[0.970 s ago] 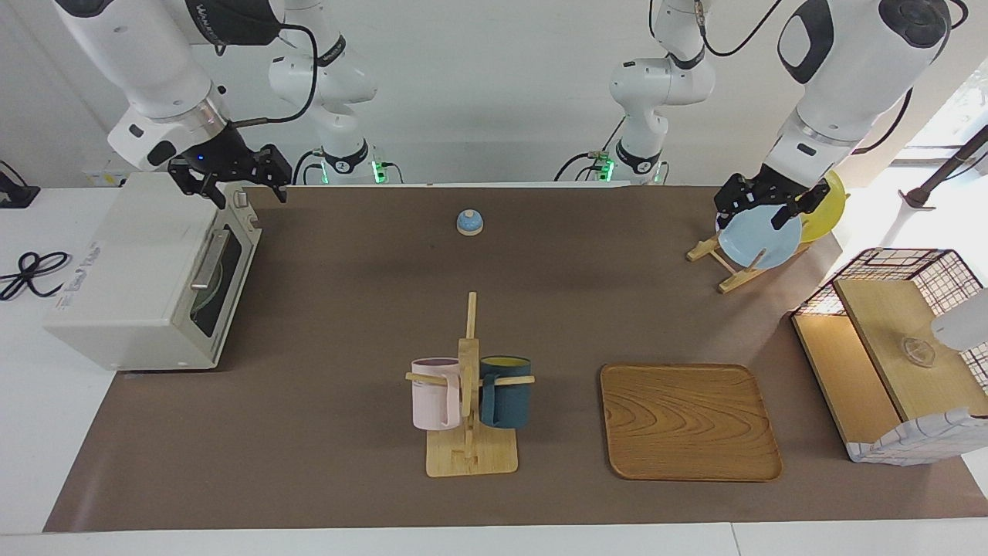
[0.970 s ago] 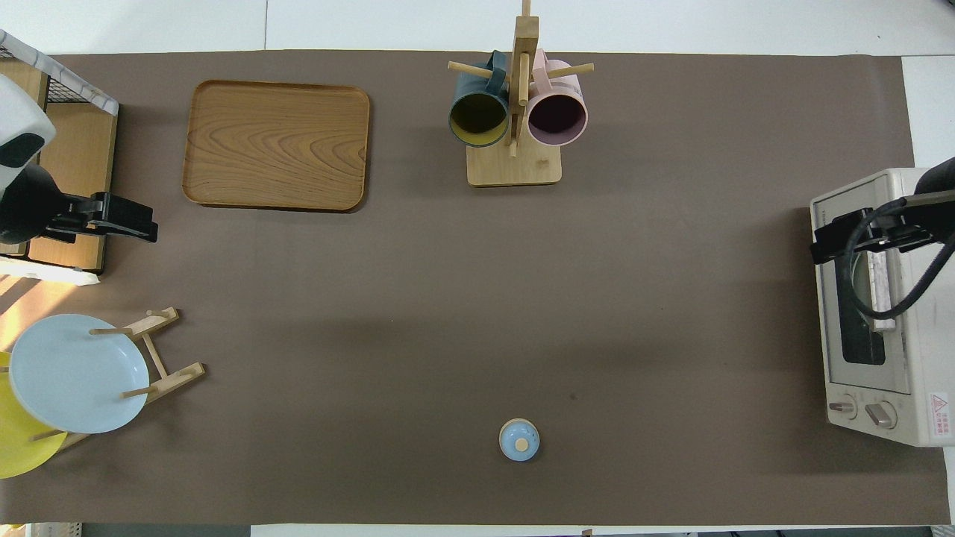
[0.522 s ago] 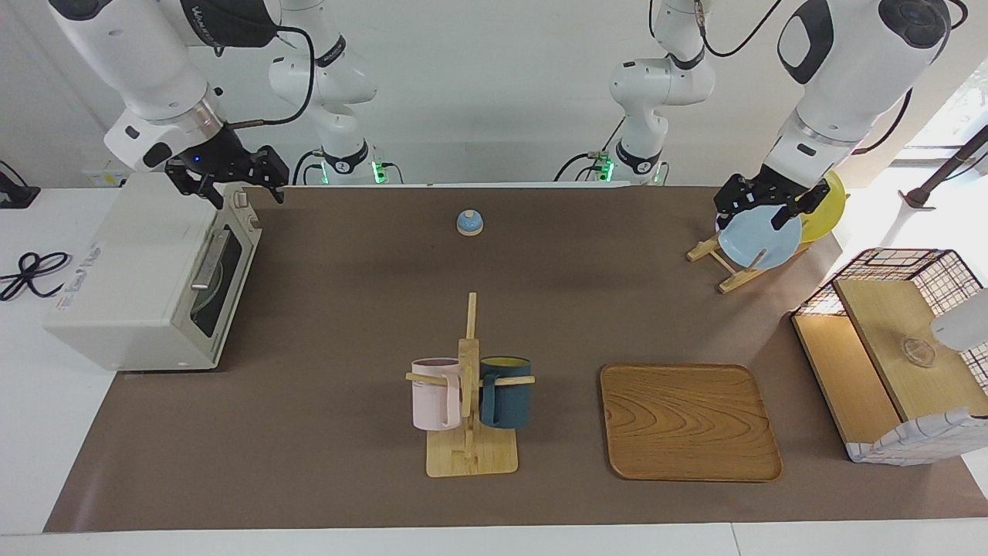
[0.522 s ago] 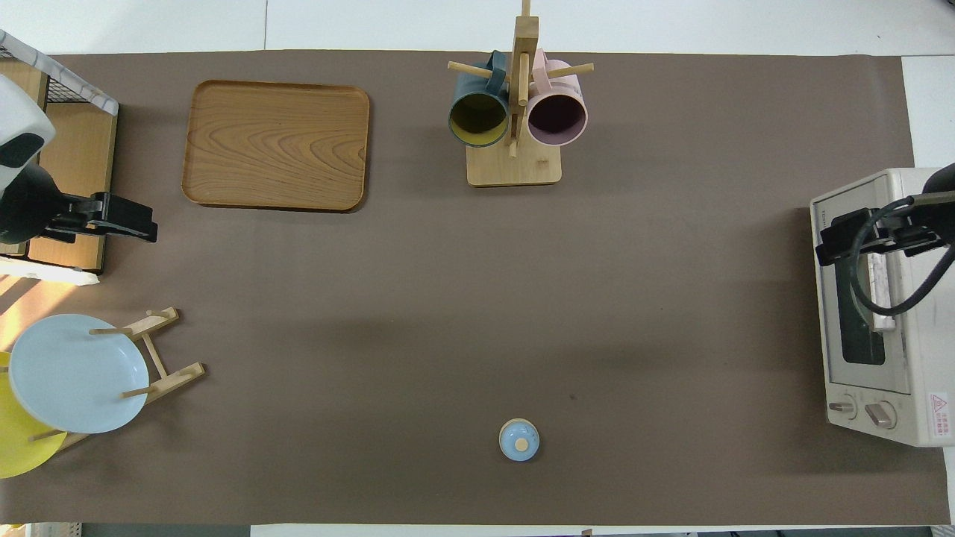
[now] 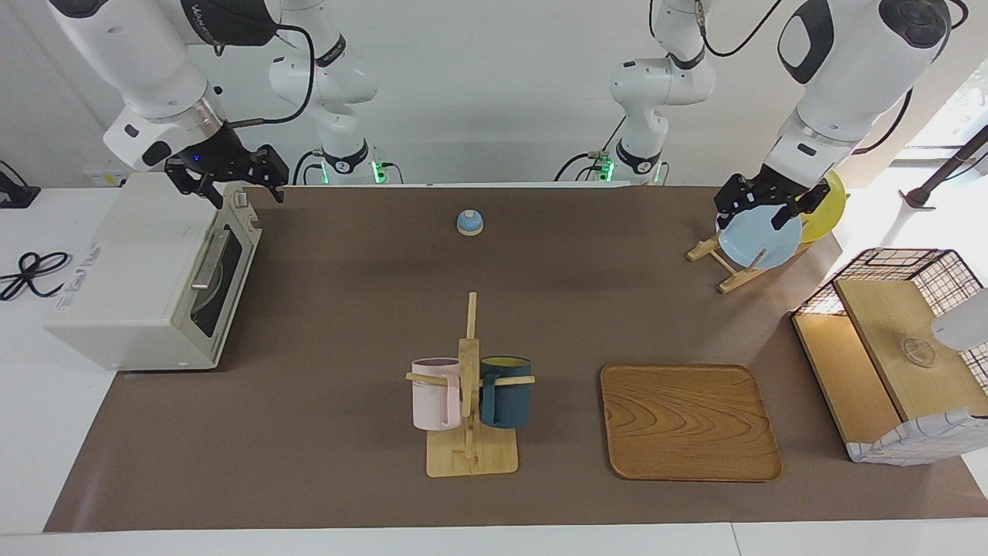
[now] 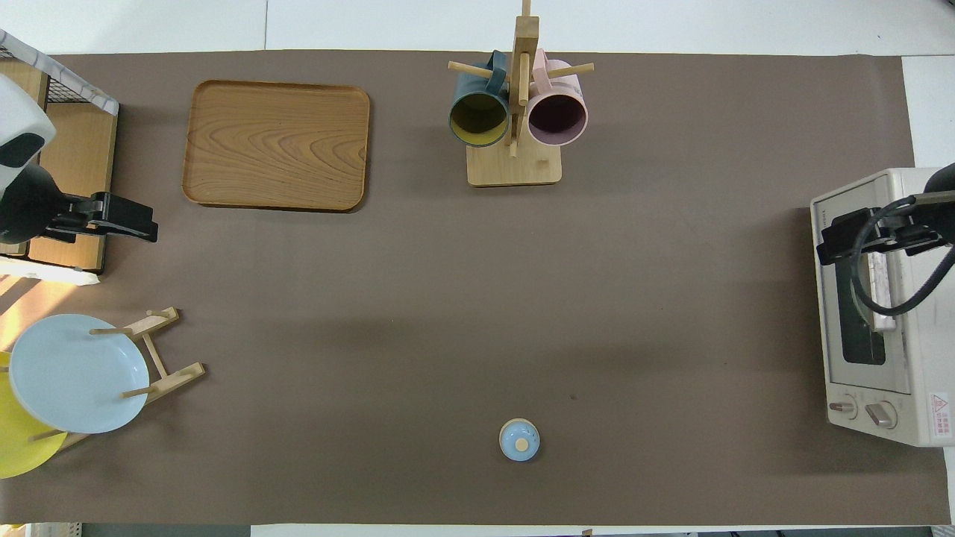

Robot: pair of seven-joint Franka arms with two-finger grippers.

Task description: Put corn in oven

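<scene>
Corn nowhere in sight on the table or in either claw; judged to be inside the oven (image 5: 147, 278), though the dark glass shows only a roundish shape on the rack, not identifiable. Oven sits at the right arm's end of the table, door (image 5: 220, 274) shut, bar handle up against it. Right gripper (image 5: 231, 181) hovers over the oven's top edge near the door handle, fingers spread, holding nothing. Left gripper (image 5: 760, 205) hangs between the tray and the blue plate (image 5: 760, 239) in the wooden rack (image 5: 725, 266), empty; whether its fingers are spread or closed cannot be told; this arm waits. Mug stand (image 5: 469, 432), wooden tray (image 5: 689, 421), small blue bell (image 5: 469, 222) and basket box (image 5: 895, 355) untouched. Judgement: task looks finished or nearly so, only retreat left
</scene>
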